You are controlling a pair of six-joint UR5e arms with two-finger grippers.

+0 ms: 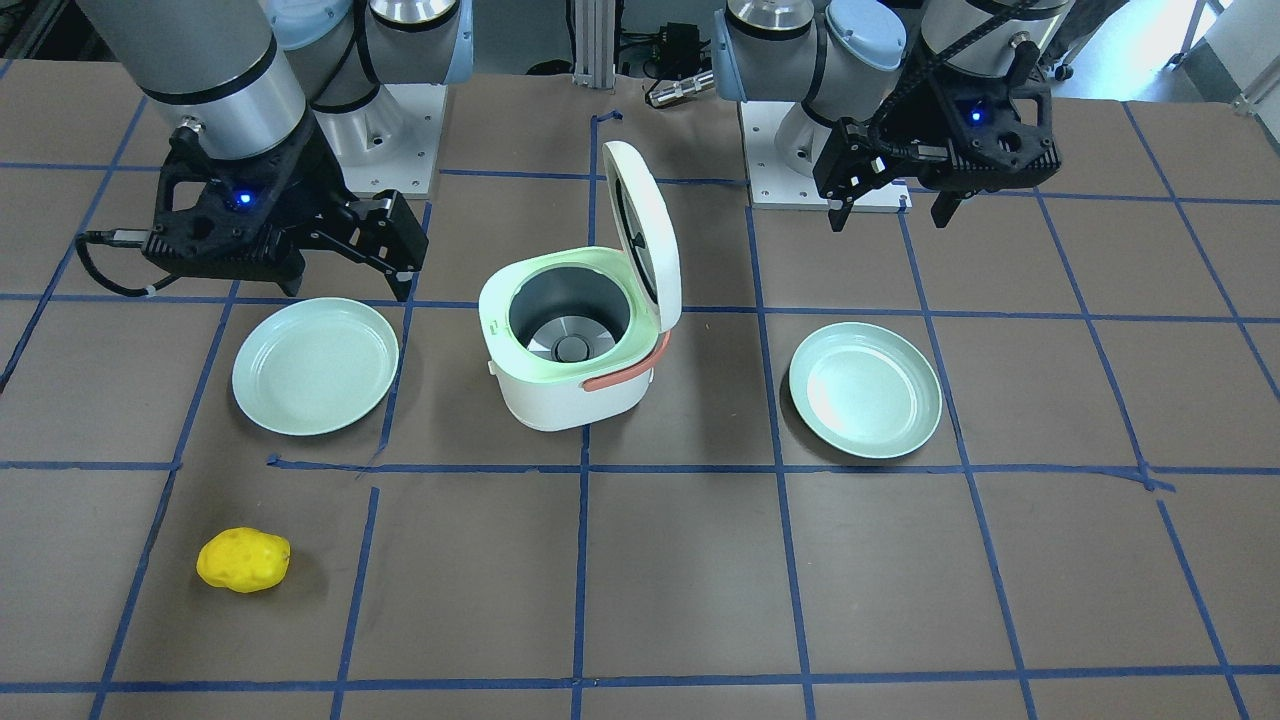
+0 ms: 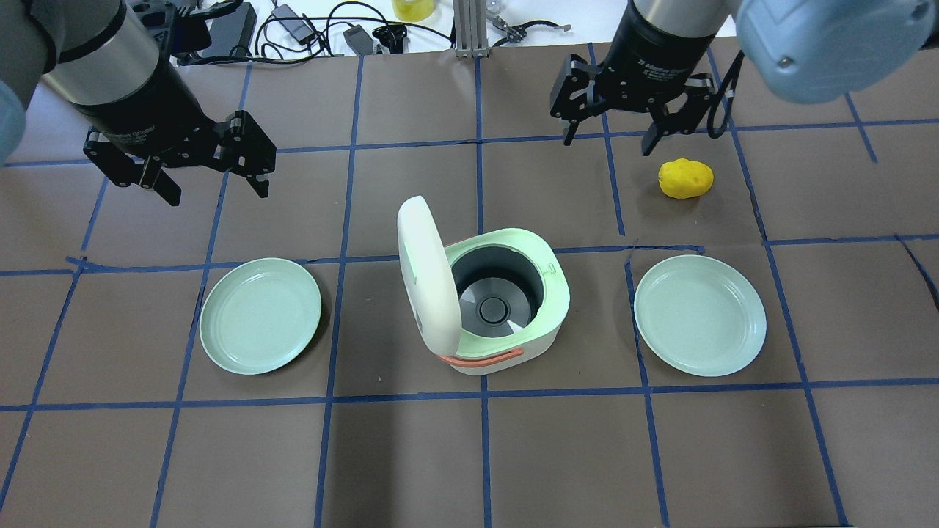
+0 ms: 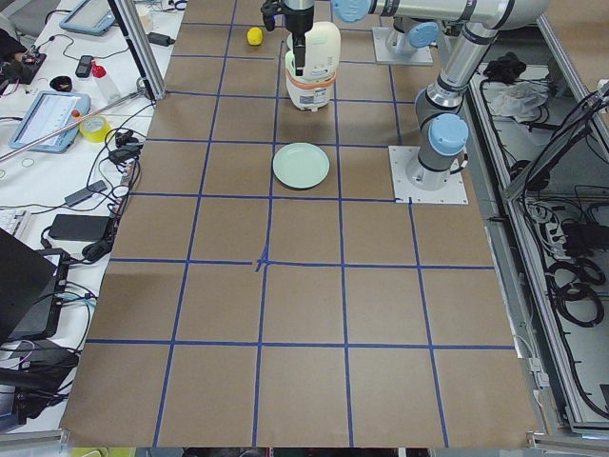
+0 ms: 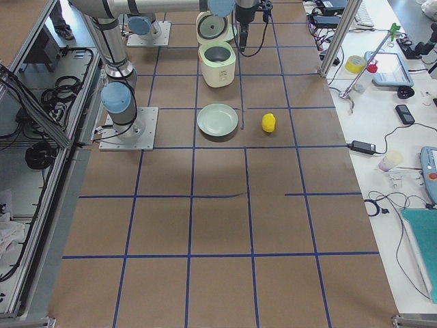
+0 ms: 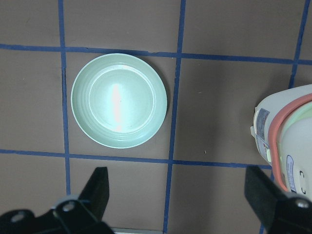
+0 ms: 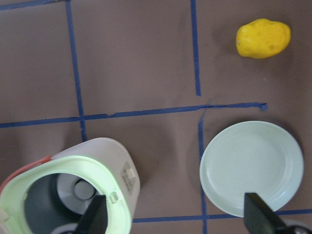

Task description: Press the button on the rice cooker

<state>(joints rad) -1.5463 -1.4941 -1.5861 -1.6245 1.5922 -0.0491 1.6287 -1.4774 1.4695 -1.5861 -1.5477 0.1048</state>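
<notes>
While the white plastic rice cooker (image 2: 563, 293) sits mid-way along the brown desk (image 2: 557, 455) with its lid (image 2: 429, 293) upright, the small white rounded-rectangle button (image 2: 414, 273) faces sideways. The left gripper (image 2: 216, 192) and right gripper (image 2: 609, 144) hover well apart from it, jaws spread wide. It looks like light, smooth plastic, so the hinged lid would likely swing under a push. One fingertip square on the pad should do, with no grasp needed.

- Left gripper (image 2: 216, 192): jaws spread wide, fingers pointing straight down below its wrist, hanging in the air.
- Right gripper (image 2: 607, 144): jaws equally wide apart, fingers pointing down, also raised.
- Both arms reach forward, each tool hanging vertically under its wrist.
</notes>
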